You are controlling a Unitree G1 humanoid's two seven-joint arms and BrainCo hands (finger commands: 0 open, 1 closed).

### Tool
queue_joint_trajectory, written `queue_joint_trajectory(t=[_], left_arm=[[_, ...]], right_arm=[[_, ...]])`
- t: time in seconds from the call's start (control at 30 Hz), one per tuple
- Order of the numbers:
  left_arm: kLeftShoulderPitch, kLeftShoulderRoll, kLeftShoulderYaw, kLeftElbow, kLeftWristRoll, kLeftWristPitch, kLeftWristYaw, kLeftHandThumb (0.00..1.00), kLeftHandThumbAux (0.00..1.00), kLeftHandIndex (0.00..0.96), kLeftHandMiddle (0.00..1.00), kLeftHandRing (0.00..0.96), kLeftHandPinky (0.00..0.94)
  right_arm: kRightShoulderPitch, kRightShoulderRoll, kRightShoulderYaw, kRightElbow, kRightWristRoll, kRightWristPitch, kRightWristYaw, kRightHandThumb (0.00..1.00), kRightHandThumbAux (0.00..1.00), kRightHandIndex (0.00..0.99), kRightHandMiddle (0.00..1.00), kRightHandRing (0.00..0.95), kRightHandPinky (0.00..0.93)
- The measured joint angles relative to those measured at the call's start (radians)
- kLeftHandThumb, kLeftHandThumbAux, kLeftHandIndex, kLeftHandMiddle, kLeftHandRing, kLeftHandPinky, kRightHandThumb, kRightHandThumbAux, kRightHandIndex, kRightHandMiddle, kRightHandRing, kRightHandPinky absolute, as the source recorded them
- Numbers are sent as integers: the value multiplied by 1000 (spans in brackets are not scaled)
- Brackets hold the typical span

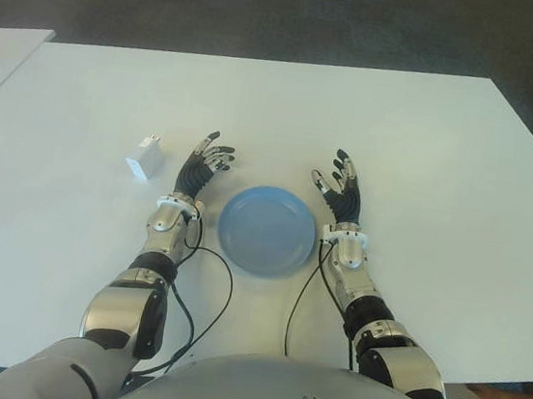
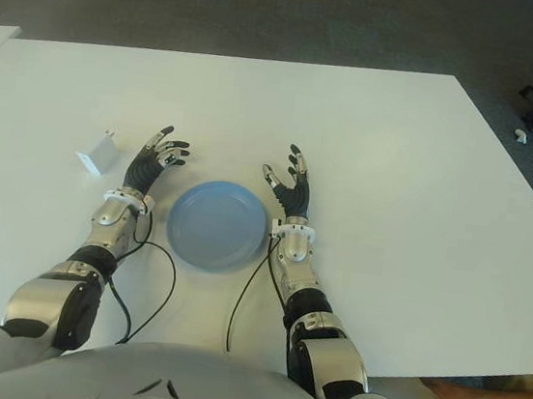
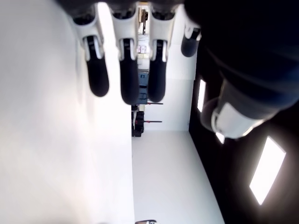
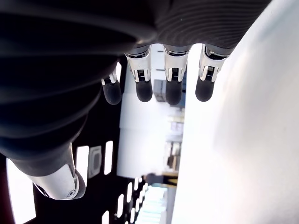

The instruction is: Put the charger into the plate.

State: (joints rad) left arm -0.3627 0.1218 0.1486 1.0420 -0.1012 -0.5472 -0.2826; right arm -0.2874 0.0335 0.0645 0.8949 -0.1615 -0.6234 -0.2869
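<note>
- Status, left eye view: nothing grasped yet, so my read is the task sits at its first step, the reach. Left robot hand (image 1: 205, 165) shows palm sideways, fingers spread and empty. Charger (image 1: 145, 157), a small white block with its prongs pointing away from the robot, lies on the counter (image 1: 428, 151) just beside that hand, on its outer side, apart from the fingertips. Plate (image 1: 267, 230), blue and bare, lies between the two hands, close to both wrists.
- Right eye view: same layout. Right robot hand (image 2: 287, 188) shows just beside the plate's far right rim, fingers spread, holding nothing. Cables trail from both wrists back toward the body. A person's arm shows at the counter's near right corner, well apart from the work.
- Left wrist view: fingers (image 3: 98, 70) extended and loose, thumb off to one side, nothing between them. Charger not visible here.
- Right wrist view: fingers (image 4: 144, 79) straight, thumb apart, nothing held. Plate not visible.
- Next move, my call: left hand takes it, being the nearer one. Needs to turn palm-down, shift outward over the charger, pinch across the block's flat sides, lift, carry inward past its own starting spot to above the plate, then release. Risk: the small, light block may skid on the smooth counter if nudged before the fingers close.
</note>
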Motion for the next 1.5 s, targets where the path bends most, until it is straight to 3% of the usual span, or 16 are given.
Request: queue_joint_trajectory(t=[0.2, 0.37, 0.67, 0.8, 0.93, 0.97, 1.13, 1.27, 1.4, 1.5], left_arm=[[88, 15, -38, -221, 22, 152, 7, 520, 621, 129, 323, 365, 421], [166, 33, -50, -395, 30, 275, 10, 550, 592, 144, 332, 421, 503], [236, 78, -54, -589, 84, 378, 62, 572, 587, 184, 415, 522, 610], [269, 94, -66, -682, 148, 354, 115, 569, 604, 223, 471, 559, 634], [288, 112, -89, -714, 250, 240, 210, 569, 630, 278, 525, 593, 649], [290, 116, -94, -714, 281, 210, 237, 618, 657, 327, 542, 606, 657], [295, 142, -122, -713, 449, 94, 417, 692, 695, 405, 619, 677, 721], [293, 160, -138, -713, 596, 62, 594, 705, 699, 422, 672, 725, 761], [282, 180, -162, -704, 727, 61, 767, 709, 699, 427, 677, 708, 707], [259, 192, -179, -675, 810, 68, 892, 705, 699, 425, 611, 592, 573]], right_arm=[[0, 0, -1, -3, 1, -5, 4, 285, 668, 106, 102, 95, 140], [0, 0, -1, -3, 1, -10, 6, 301, 670, 114, 109, 103, 149], [0, -3, 0, 0, 1, -15, 6, 314, 678, 119, 118, 111, 153], [0, -4, 0, 0, 0, -15, 6, 311, 685, 119, 119, 112, 153], [0, -4, 0, 0, 0, -15, 6, 309, 693, 119, 121, 113, 156], [0, -4, 0, 0, 0, -15, 6, 309, 696, 119, 122, 113, 155], [-1, -3, 0, -3, 1, -16, 6, 312, 711, 113, 124, 112, 149], [-1, -2, 0, -9, 3, -16, 9, 325, 715, 109, 127, 116, 157], [-2, 0, 0, -16, 4, -16, 10, 337, 707, 112, 135, 126, 166], [-2, -1, -1, -18, 4, -16, 11, 341, 694, 119, 145, 136, 172]])
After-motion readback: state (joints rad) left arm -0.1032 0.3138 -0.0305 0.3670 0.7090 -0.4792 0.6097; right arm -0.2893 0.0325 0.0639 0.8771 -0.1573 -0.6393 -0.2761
